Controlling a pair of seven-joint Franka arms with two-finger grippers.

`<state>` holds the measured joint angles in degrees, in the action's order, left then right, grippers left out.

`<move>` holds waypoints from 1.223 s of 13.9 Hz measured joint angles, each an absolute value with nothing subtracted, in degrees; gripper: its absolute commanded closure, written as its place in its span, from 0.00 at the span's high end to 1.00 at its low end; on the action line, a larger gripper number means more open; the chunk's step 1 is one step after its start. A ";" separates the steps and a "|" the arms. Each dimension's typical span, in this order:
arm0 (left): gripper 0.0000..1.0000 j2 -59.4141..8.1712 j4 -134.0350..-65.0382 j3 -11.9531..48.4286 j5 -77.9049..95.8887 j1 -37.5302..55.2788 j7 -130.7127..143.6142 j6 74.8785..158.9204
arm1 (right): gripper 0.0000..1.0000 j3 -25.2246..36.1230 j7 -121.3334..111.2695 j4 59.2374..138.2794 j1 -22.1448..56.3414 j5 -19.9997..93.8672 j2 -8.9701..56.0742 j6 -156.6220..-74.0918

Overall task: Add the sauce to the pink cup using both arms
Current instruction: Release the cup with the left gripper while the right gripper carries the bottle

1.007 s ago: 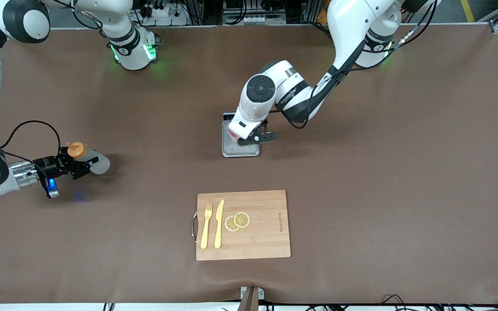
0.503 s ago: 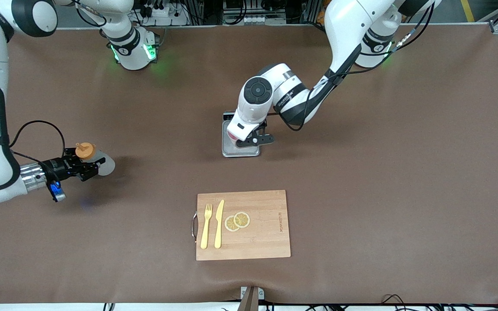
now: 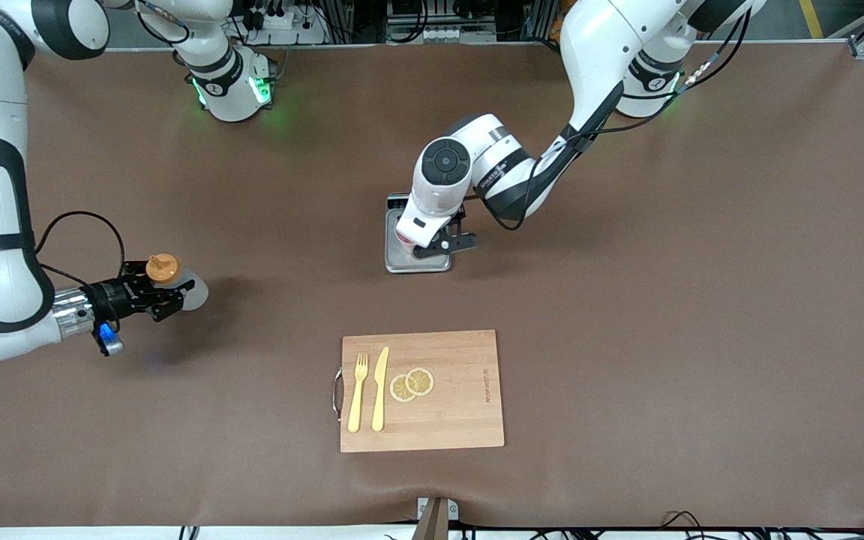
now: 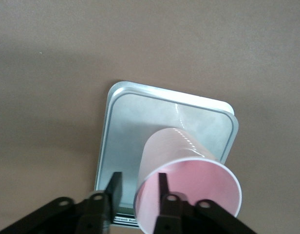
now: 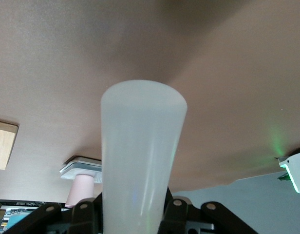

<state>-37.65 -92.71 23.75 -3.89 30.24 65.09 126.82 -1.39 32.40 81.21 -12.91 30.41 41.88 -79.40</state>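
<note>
Pink cup (image 4: 189, 185) on the grey scale (image 4: 121, 146), near the middle of the counter (image 3: 664, 300), farther from the front camera than the cutting board (image 3: 447, 420). Left hand (image 3: 443, 241) down at the cup's rim, one finger (image 4: 163, 187) inside the wall and the other outside, opening to let go of it; cup tilted in the left wrist view, base apparently at the plate. Little movement here over the last second, only the fingers starting to open.

Toward the right arm's end, real change: right hand (image 3: 162, 294) clenched on the sauce (image 3: 177, 285), now a little closer to the middle of the counter and to the front camera than a second ago, bottle carried in the air, roughly level, orange cap (image 3: 161, 268) showing beside the fingers. Well apart from the cup yet.

Probably the carry phase: bottle travelling to the cup, cup being released on the scale. Nothing poured so far. Fork (image 3: 358, 394), knife (image 3: 380, 390) and lemon slices (image 3: 412, 384) untouched on the board.
</note>
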 measured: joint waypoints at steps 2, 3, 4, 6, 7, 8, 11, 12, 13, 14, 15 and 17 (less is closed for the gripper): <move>1.00 -37.62 -92.15 23.76 -3.90 30.72 65.95 126.85 | 0.36 -1.49 33.91 81.18 -12.59 30.54 41.63 -79.58; 1.00 -37.44 -91.69 23.75 -3.95 30.74 66.74 126.83 | 0.36 -1.54 34.46 81.18 -12.32 30.75 41.32 -79.76; 1.00 -36.84 -91.27 23.74 -3.99 30.67 67.34 126.47 | 0.36 -1.59 35.03 81.17 -11.88 31.15 40.98 -80.27; 1.00 -33.83 -90.43 23.70 -4.03 30.39 67.86 122.88 | 0.36 -1.71 36.17 81.15 -10.28 32.33 40.47 -81.78; 1.00 -31.56 -90.17 23.65 -4.05 30.08 67.96 120.77 | 0.36 -1.75 37.07 81.13 -9.08 32.69 40.29 -82.94; 1.00 -29.18 -90.05 23.57 -4.06 29.54 68.03 118.83 | 0.37 -1.78 38.28 81.13 -7.81 32.84 40.08 -84.40; 1.00 -22.26 -90.05 23.25 -4.14 26.51 68.03 115.32 | 0.37 -1.81 42.29 81.13 -4.33 33.39 39.16 -87.45; 1.00 -20.47 -90.07 23.15 -4.19 25.00 68.03 114.88 | 0.37 -1.81 43.37 81.12 -3.49 33.47 38.75 -88.24; 1.00 -18.95 -90.09 23.07 -4.23 23.32 67.99 114.65 | 0.36 -1.84 44.69 81.14 -2.62 33.52 38.25 -89.06; 1.00 -17.73 -90.10 23.02 -4.24 21.63 67.91 114.59 | 0.36 -1.85 46.15 81.15 -1.49 33.56 37.72 -90.35; 1.00 -16.75 -90.11 22.99 -4.25 20.08 67.83 114.58 | 0.36 -1.85 47.69 81.16 -0.14 33.59 37.26 -91.92; 1.00 -15.14 -90.12 22.94 -4.26 17.21 67.24 114.44 | 0.36 -1.86 51.27 81.47 3.12 33.59 36.37 -95.34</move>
<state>-15.14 -90.12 22.94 -4.26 17.21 67.24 114.44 -1.86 51.27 81.47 3.12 33.59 36.37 -95.34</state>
